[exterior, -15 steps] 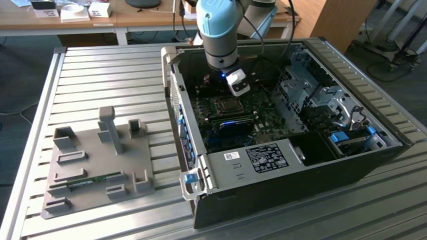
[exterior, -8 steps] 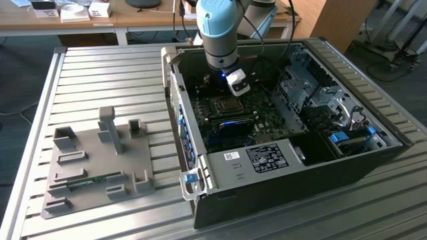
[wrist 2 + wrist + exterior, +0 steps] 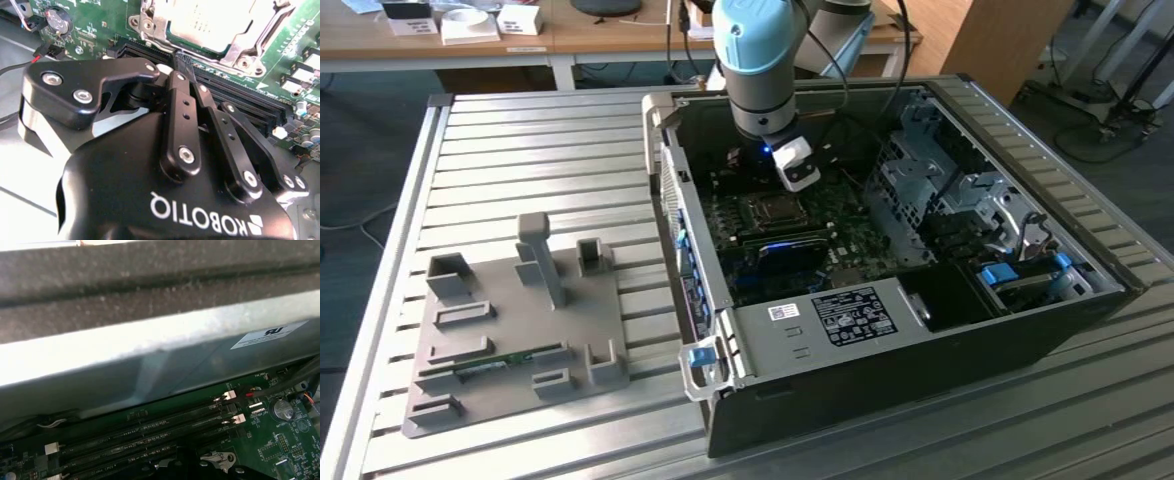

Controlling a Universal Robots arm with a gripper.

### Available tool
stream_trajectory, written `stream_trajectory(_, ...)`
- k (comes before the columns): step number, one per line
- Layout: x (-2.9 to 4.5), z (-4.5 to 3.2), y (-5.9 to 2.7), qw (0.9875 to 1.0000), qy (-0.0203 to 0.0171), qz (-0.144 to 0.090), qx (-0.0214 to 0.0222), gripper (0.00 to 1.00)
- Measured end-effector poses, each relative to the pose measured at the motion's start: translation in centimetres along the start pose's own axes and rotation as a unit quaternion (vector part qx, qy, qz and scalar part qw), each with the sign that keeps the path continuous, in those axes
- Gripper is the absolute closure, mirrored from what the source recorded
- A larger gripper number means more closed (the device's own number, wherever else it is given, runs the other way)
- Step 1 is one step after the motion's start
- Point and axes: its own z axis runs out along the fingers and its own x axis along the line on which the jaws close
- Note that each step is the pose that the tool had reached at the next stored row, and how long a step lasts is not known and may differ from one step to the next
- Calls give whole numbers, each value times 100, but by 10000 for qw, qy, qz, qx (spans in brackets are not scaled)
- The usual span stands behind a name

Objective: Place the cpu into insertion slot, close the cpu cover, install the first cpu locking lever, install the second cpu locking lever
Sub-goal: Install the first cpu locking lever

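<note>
Gripper (image 3: pixel 181 59) pressed together, tips beside cpu cover (image 3: pixel 240 47), cpu (image 3: pixel 220 22) lying flat inside.

a robotics lab: slatted metal workbench (image 3: pixel 520 160), opened computer case (image 3: pixel 881 300), cluttered wooden desks (image 3: pixel 587 35) behind.

My arm (image 3: pixel 761 60) comes down into the open case, wrist tilted. My gripper (image 3: pixel 181 60) points down close over the board, black fingers (image 3: pixel 178 125) drawn together at the tips, nothing visible between them.
</note>
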Motion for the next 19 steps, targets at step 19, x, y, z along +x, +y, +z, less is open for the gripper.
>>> stream_trajectory(19,0,1,0,9999,37,48,-145,89)
